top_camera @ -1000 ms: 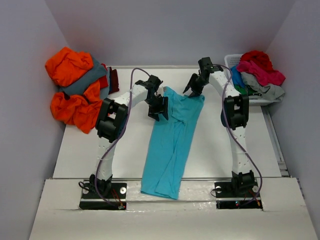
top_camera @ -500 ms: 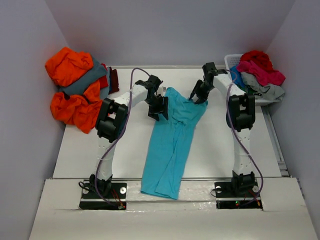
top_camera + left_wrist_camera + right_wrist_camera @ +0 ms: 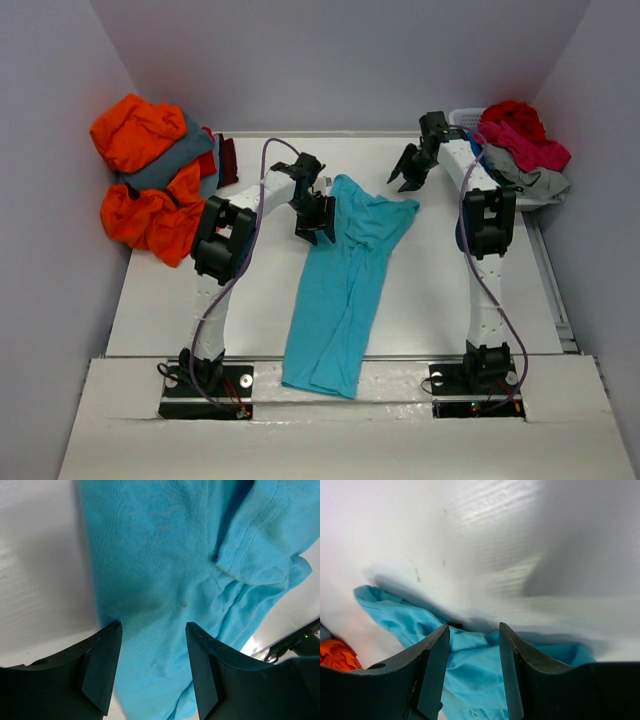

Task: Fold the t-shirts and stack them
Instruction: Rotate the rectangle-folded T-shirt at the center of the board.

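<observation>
White tabletop (image 3: 160,300) carries the turquoise t-shirt (image 3: 340,290) down its middle, and we see its long axis run far to near, the wider sleeved end pointing away and the hem draped over the near edge. Our left gripper (image 3: 318,225) hovers with jaws spread over the shirt's far left side. Our right gripper (image 3: 410,175) hangs spread and empty just beyond the far right sleeve.

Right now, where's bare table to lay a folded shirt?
Two bare patches of table: between the turquoise t-shirt and the right arm, and left of the left arm. Crowded: orange pile far left, basket far right.
</observation>
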You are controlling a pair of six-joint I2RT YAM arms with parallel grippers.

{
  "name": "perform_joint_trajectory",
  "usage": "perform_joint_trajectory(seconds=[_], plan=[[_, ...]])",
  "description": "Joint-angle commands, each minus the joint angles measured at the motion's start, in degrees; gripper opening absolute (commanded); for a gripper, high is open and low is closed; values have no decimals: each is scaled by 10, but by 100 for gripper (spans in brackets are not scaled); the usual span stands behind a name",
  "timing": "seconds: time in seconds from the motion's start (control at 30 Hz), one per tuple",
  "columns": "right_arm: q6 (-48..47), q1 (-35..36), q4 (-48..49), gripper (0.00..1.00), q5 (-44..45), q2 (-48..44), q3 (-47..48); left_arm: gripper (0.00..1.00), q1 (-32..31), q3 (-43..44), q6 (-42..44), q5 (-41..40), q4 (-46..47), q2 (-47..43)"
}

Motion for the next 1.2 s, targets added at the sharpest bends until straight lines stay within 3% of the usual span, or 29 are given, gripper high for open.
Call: perform_joint_trajectory(seconds=[0.0, 0.13, 0.53, 0.67, 0.77, 0.97, 1.17], plan=[[-16, 2, -21, 50, -33, 55, 127, 64, 0, -3, 12, 5, -7, -42], [-11, 2, -32, 50, -45, 57, 161, 64, 0, -9, 12, 3, -6, -44], [2, 7, -24, 50, -26, -158, -80, 64, 0, 4, 11, -1, -7, -39], [7, 13, -21, 50, -28, -174, -127, 64, 0, 58, 16, -39, -17, -24], [8, 29, -22, 50, -22, -194, -183, 64, 0, 161, 22, -76, -32, 15], [7, 35, -15, 50, 4, -233, -273, 64, 16, 273, 31, -120, -36, 109], [12, 35, -8, 50, 33, -263, -318, 65, 41, 303, 26, -100, -29, 157]])
